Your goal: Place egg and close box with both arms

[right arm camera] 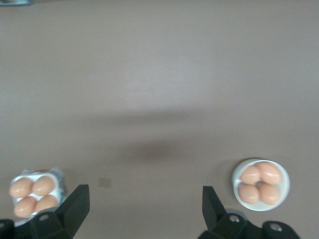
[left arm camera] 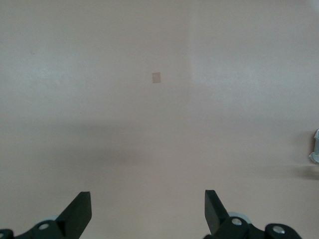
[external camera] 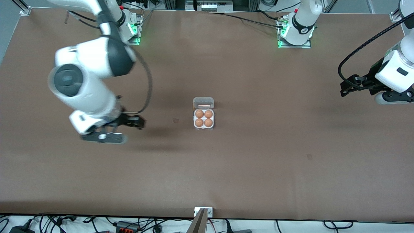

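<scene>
A small clear-plastic box (external camera: pixel 203 119) sits near the middle of the brown table (external camera: pixel 245 168), its four round cells each filled with a brown egg (external camera: pixel 199 114). The hinged transparent lid (external camera: pixel 203 103) stands open on the edge of the box farther from the front camera.

The right gripper (external camera: pixel 139 123) hangs in the air over bare table toward the right arm's end, well apart from the box. Its fingers (right arm camera: pixel 75 204) are spread wide with nothing between them. The right wrist view takes in the box (right arm camera: pixel 36 193) with its four eggs and also a round white bowl (right arm camera: pixel 261 184) holding four more brown eggs; the front view does not show this bowl, which the right arm covers.

The left gripper (external camera: pixel 343 89) waits in the air over the left arm's end of the table, well apart from the box, its fingers (left arm camera: pixel 79 210) likewise spread and empty above plain tabletop. A small darker square patch (left arm camera: pixel 156 77) marks the surface beneath it.
</scene>
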Tool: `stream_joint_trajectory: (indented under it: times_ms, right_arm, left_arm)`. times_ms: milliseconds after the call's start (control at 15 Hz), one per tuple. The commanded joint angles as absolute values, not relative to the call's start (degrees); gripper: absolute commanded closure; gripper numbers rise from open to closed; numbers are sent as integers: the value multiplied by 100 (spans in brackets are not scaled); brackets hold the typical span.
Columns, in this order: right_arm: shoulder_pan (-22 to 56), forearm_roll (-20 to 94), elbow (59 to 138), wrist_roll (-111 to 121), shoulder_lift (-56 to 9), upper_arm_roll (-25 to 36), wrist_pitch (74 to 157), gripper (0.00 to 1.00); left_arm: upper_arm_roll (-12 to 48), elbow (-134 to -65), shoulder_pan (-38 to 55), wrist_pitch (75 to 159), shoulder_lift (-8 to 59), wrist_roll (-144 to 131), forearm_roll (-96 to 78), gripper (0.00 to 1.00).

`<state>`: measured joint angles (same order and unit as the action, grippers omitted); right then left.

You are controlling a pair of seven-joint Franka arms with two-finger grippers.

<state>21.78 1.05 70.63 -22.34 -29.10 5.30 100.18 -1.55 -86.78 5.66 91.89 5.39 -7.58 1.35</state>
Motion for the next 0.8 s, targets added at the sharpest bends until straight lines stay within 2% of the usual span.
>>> stream_joint_trajectory:
  times_ms: [0,400,600,733]
  right_arm:
    - [1847,88,7216,-1769,-2637,439,9800,0]
    - [854,106,7277,-1433,-2163,431,9599,0]
    - [47,105,7409,-1118,-1864,-68,9554,0]
    - [-192,114,7409,-600,-1767,-105,9510,0]
  left_arm:
    - [-158,-8631,589,9079,475,-738,167,0]
    - [-158,-8631,589,9070,475,-738,167,0]
    - [-158,-8631,589,9070,475,-738,167,0]
    - [-158,-8631,589,9070,475,-738,167,0]
